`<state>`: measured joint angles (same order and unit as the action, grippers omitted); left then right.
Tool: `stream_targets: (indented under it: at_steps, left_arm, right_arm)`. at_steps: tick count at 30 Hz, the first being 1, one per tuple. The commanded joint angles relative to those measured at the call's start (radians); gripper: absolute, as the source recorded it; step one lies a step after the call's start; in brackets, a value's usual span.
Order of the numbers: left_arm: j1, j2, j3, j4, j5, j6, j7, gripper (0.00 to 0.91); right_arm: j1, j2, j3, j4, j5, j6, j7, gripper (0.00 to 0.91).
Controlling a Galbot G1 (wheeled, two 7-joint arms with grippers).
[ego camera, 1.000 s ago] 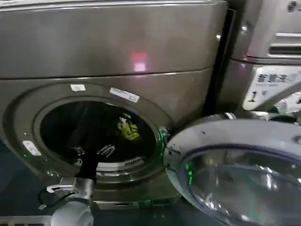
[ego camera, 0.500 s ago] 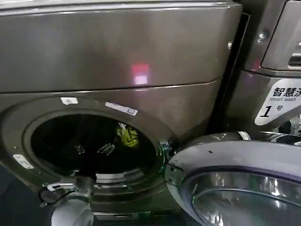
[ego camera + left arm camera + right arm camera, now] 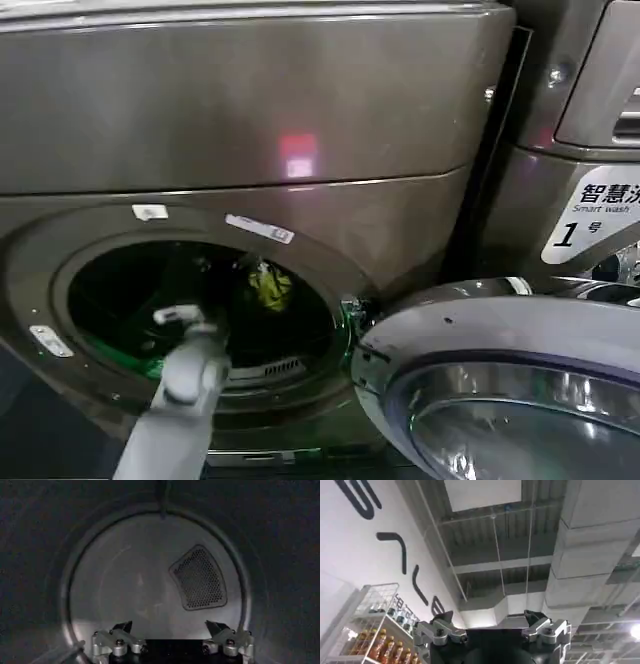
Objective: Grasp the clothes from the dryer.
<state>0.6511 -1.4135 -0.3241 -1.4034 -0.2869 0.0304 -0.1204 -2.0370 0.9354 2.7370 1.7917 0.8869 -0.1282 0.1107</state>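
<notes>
The dryer [image 3: 250, 110] is a dark bronze-grey front-loader with its round porthole [image 3: 200, 300] open. The clothes [image 3: 268, 285] show as a yellow-green bundle deep in the dark drum, right of centre. My left arm [image 3: 185, 385] reaches up from below through the porthole's lower rim, left of the clothes. My left gripper [image 3: 169, 627] is open inside the drum, facing the rear wall [image 3: 130, 580] and its perforated vent [image 3: 197, 577], with nothing between the fingers. My right gripper [image 3: 488, 616] is open, empty and points up at the ceiling.
The grey-rimmed glass door [image 3: 500, 370] stands swung open at the lower right, close to the porthole. A neighbouring machine [image 3: 580, 130] with a white sticker [image 3: 592, 215] stands on the right. A wire rack of bottles [image 3: 375, 630] is near my right arm.
My left arm has pushed further up and into the porthole, its grey wrist now at the drum's mouth. The clothes have not moved. The head view shifted slightly a second ago.
</notes>
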Motion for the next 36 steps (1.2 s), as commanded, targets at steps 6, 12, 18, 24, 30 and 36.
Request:
stream_targets:
  at_steps: [6, 12, 18, 24, 30, 36]
  left_arm:
    - [-0.396, -0.047, 0.0, 0.593, 0.106, -0.019, 0.286, 0.907]
    - [-0.598, -0.021, 0.079, 0.936, 0.353, -0.011, 0.659, 0.907]
    - [-0.723, -0.002, 0.188, 1.099, 0.596, -0.113, 1.086, 0.907]
    - [-0.767, 0.005, 0.264, 1.209, 0.886, -0.192, 1.267, 0.907]
    - [-0.812, 0.011, 0.37, 1.183, 1.1, -0.129, 1.271, 0.907]
    - [-0.832, -0.011, 0.415, 1.181, 1.207, -0.002, 1.279, 0.907]
  right_arm:
    - [0.008, -0.005, 0.001, -0.015, 0.009, 0.011, 0.001, 0.907]
    - [0.007, -0.008, -0.004, -0.017, 0.008, 0.013, -0.002, 0.907]
    - [0.005, -0.009, 0.0, -0.019, 0.003, 0.014, -0.006, 0.907]
    - [0.0, -0.015, 0.008, -0.008, 0.003, 0.011, -0.006, 0.907]
    - [-0.018, -0.004, 0.024, -0.009, 0.005, 0.011, -0.011, 0.907]
    - [-0.034, -0.001, 0.037, -0.004, 0.003, 0.013, -0.019, 0.907]
